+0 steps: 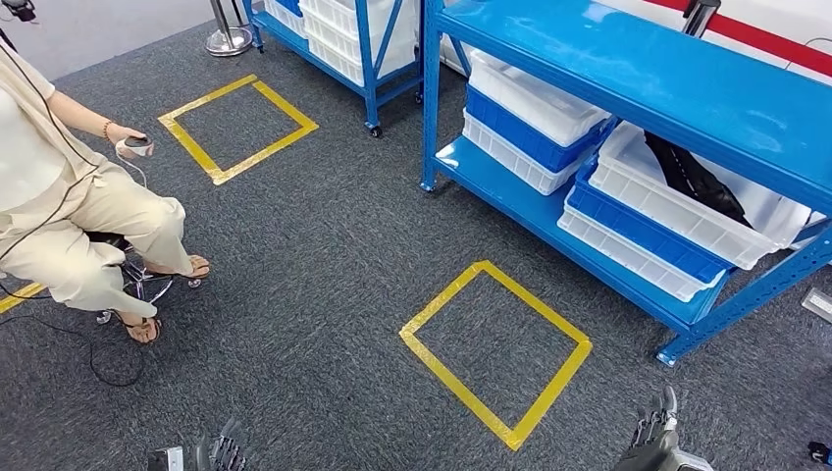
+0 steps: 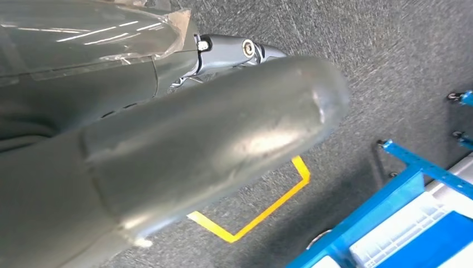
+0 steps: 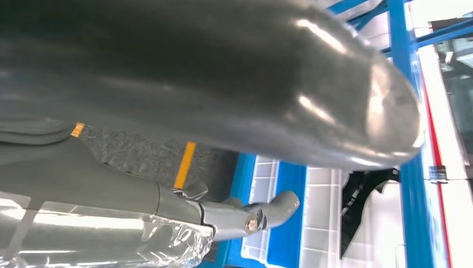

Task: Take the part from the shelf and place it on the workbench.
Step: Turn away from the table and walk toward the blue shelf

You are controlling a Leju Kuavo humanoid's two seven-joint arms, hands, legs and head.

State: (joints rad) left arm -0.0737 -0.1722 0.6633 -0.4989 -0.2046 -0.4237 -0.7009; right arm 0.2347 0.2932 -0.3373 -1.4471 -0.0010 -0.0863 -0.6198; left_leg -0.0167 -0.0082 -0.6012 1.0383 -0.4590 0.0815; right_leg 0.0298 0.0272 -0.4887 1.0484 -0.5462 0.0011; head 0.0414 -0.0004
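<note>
The part [image 1: 697, 177] is a long black piece lying in a white bin [image 1: 638, 191] on the lower level of the blue shelf [image 1: 687, 88] at the right. In the right wrist view the part [image 3: 362, 201] shows beyond the thumb. My right hand [image 1: 655, 432] hangs low at the bottom right, over the carpet and well short of the shelf, fingers apart and holding nothing. At the bottom left my left hand [image 1: 221, 451] is also empty, with its thumb [image 2: 212, 139] stretched out over the floor.
A yellow tape square [image 1: 495, 348] marks the carpet in front of the shelf, and another [image 1: 238, 128] lies farther back. A seated person [image 1: 78, 216] holds a controller at the left. A second blue shelf [image 1: 343, 39] with white bins stands at the back.
</note>
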